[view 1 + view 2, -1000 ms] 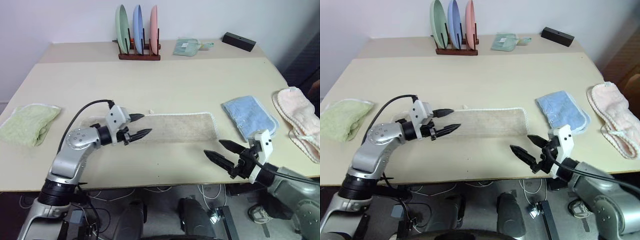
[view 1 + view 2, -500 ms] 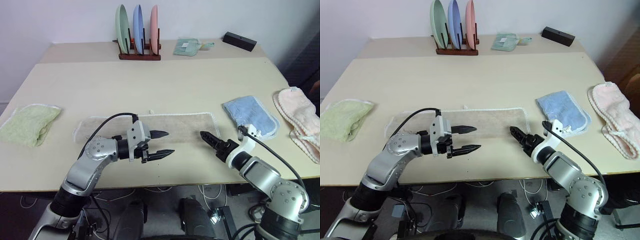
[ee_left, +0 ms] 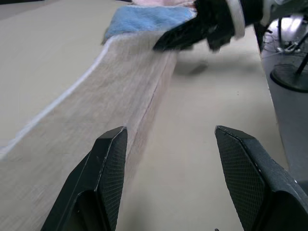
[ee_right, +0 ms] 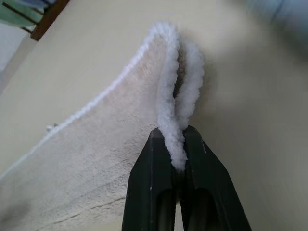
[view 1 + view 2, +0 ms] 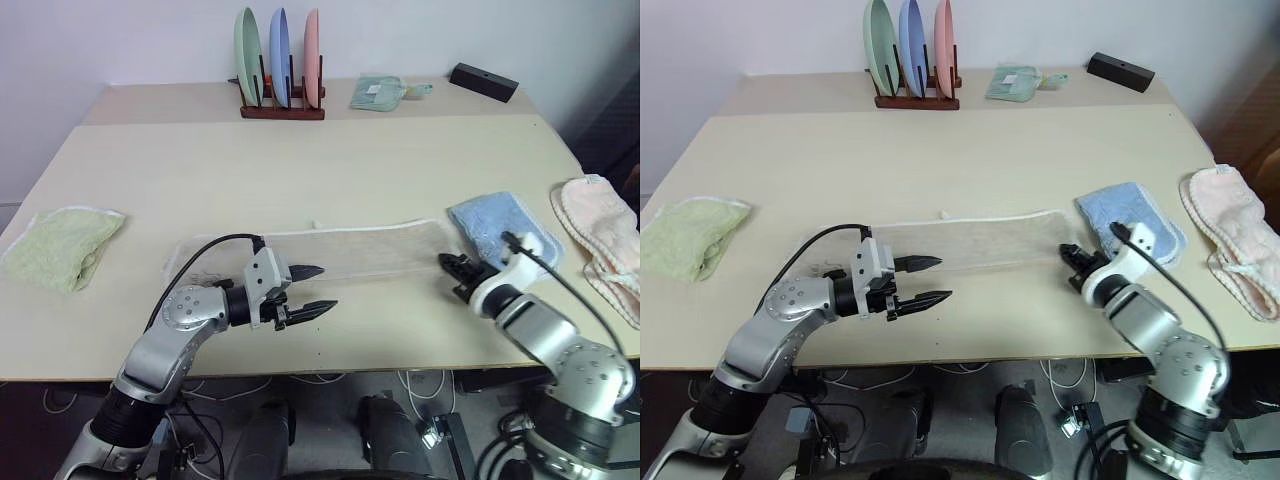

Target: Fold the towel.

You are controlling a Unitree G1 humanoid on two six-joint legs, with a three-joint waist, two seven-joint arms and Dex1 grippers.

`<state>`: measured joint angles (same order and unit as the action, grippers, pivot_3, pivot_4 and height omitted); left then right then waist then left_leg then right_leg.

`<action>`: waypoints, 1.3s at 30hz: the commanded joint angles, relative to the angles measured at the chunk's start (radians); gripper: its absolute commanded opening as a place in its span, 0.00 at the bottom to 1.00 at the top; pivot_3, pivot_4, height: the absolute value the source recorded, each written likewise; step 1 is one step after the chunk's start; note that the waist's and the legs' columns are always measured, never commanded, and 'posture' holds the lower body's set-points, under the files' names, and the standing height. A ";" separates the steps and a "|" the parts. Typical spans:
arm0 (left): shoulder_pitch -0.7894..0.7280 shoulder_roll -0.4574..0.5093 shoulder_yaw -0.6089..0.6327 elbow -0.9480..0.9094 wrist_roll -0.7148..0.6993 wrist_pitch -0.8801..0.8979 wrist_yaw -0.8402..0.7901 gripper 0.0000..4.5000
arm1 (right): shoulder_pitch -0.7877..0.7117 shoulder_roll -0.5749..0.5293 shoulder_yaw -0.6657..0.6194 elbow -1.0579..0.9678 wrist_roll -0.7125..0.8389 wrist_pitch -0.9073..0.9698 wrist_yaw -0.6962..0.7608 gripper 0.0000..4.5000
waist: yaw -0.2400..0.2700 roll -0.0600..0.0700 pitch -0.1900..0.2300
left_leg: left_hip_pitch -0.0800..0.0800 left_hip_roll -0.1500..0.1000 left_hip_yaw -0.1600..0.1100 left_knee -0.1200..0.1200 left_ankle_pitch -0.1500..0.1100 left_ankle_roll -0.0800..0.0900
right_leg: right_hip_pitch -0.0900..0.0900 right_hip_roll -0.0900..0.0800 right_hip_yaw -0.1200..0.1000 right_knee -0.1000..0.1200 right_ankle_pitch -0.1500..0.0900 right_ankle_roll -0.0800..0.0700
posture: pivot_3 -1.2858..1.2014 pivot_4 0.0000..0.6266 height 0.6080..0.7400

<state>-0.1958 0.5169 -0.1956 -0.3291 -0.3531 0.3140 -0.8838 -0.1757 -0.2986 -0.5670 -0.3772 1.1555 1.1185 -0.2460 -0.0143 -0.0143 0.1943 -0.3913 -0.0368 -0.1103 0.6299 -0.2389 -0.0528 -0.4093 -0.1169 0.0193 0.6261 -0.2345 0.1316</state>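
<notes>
The towel [image 5: 340,255] lies mid-table as a long strip, looks already folded once lengthwise. Right gripper [image 4: 178,159] clamped on its corded end next to the blue towel [image 5: 497,228]. Left gripper [image 5: 312,290], jaws apart, holds nothing. Crosswise fold still left.

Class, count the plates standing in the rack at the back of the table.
3, upright side by side in the wooden rack: green plate leftmost, blue plate in the middle, pink plate rightmost.
</notes>
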 commanded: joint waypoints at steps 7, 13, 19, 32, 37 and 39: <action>-0.015 0.000 0.039 0.030 0.004 -0.046 0.000 0.65 | -0.031 -0.372 0.126 -0.200 0.004 0.011 0.225 0.01 | -0.006 0.001 0.000 | 0.000 0.001 0.000 -0.001 -0.001 0.001 | 0.000 0.001 0.000 -0.001 0.000 -0.001 | 0.52 0.24 1.00; -0.011 0.014 0.113 0.045 -0.023 -0.013 0.033 0.65 | -0.185 -0.377 0.531 -0.274 -0.172 -0.018 0.342 0.01 | -0.002 0.001 0.000 | 0.000 0.001 0.000 0.000 -0.001 0.001 | 0.000 0.001 -0.001 -0.002 0.000 -0.001 | 0.52 0.24 1.00; 0.060 0.074 0.216 0.023 -0.044 0.023 0.051 0.65 | -0.230 -0.288 0.761 -0.137 -0.383 -0.101 0.410 0.01 | 0.000 0.000 0.000 | -0.004 0.000 -0.001 0.000 -0.001 0.001 | 0.000 0.000 -0.002 -0.009 0.000 0.000 | 0.52 0.24 1.00; 0.118 0.096 0.226 -0.034 -0.047 0.047 0.055 0.65 | -0.179 -0.291 0.753 -0.183 -0.487 -0.155 0.605 0.29 | 0.002 0.000 0.000 | -0.004 0.000 -0.002 -0.001 -0.001 0.001 | 0.000 0.000 -0.003 -0.009 0.002 0.002 | 0.52 0.24 1.00; 0.114 0.100 0.231 -0.020 -0.047 0.048 0.049 0.65 | -0.141 -0.392 0.592 -0.276 -0.445 -0.192 0.721 0.74 | 0.004 0.000 0.000 | -0.004 0.000 -0.002 -0.001 -0.001 0.001 | 0.000 0.000 -0.003 -0.009 0.001 0.001 | 0.52 0.24 1.00; 0.111 0.099 0.229 -0.015 -0.045 0.047 0.048 0.65 | -0.154 -0.383 0.525 -0.257 -0.426 -0.211 0.724 0.70 | 0.003 0.000 0.000 | -0.004 0.000 -0.002 -0.001 -0.001 0.001 | 0.000 0.000 -0.003 -0.010 0.001 0.001 | 0.52 0.24 1.00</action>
<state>-0.0804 0.6106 0.0177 -0.3243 -0.3845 0.3660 -0.8324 -0.3112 -0.6871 0.0279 -0.6053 0.7027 0.9433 0.4655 -0.0110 -0.0146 0.1942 -0.3955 -0.0369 -0.1119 0.6292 -0.2397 -0.0516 -0.4089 -0.1173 0.0163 0.6164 -0.2334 0.1327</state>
